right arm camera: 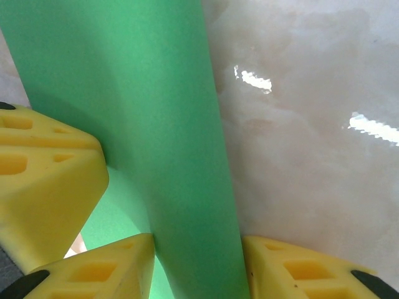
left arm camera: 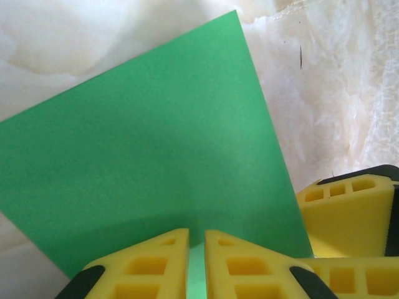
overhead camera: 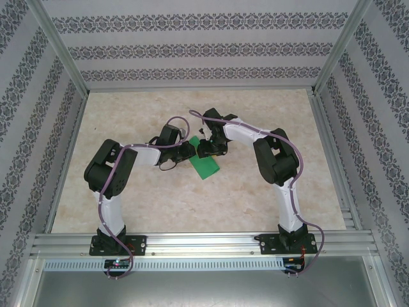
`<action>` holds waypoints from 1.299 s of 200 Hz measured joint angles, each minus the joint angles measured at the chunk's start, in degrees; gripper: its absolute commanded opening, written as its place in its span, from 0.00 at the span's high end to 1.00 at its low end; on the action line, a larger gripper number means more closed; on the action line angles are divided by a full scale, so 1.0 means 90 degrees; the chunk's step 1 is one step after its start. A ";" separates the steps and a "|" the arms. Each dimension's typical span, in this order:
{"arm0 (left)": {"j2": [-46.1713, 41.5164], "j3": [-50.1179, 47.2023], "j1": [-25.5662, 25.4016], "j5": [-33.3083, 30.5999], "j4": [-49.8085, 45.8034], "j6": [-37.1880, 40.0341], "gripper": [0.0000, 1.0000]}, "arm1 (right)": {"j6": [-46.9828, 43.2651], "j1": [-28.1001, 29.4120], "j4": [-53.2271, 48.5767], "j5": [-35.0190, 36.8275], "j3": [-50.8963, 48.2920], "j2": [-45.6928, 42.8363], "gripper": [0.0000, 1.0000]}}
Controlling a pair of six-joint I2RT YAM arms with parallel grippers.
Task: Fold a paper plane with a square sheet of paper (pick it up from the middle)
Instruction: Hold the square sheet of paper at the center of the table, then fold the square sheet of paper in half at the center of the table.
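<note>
Right now I see the bright green square sheet of paper (overhead camera: pixel 206 167) near the middle of the pale marbled tabletop (overhead camera: pixel 160 204), with both arms bent over it. My left gripper (left arm camera: pixel 197 249) is almost closed over the sheet, not pinching it. My right gripper (right arm camera: pixel 198 249) straddles a green band of the sheet, and I cannot tell whether it clamps.
</note>
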 measured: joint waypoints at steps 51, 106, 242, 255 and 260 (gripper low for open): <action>0.0036 0.0221 -0.0039 -0.0151 -0.0486 0.0109 0.87 | 0.0005 0.0000 0.0002 -0.0005 0.0000 0.0000 0.53; 0.0102 0.0483 -0.0070 -0.0250 -0.0967 0.0342 0.89 | 0.0182 -0.0253 0.0136 -0.0143 -0.0296 -0.0374 0.41; 0.0253 0.0850 -0.0083 -0.0291 -0.1474 0.0554 0.97 | 0.0976 -0.0197 0.1161 -0.0988 -0.0753 -0.1049 0.98; 0.0253 0.0850 -0.0083 -0.0291 -0.1474 0.0554 0.98 | 0.0986 -0.0199 0.1156 -0.1005 -0.0750 -0.0911 0.99; 0.0253 0.0850 -0.0083 -0.0294 -0.1474 0.0554 0.98 | 0.0988 -0.0199 0.1151 -0.1005 -0.0736 -0.0869 0.99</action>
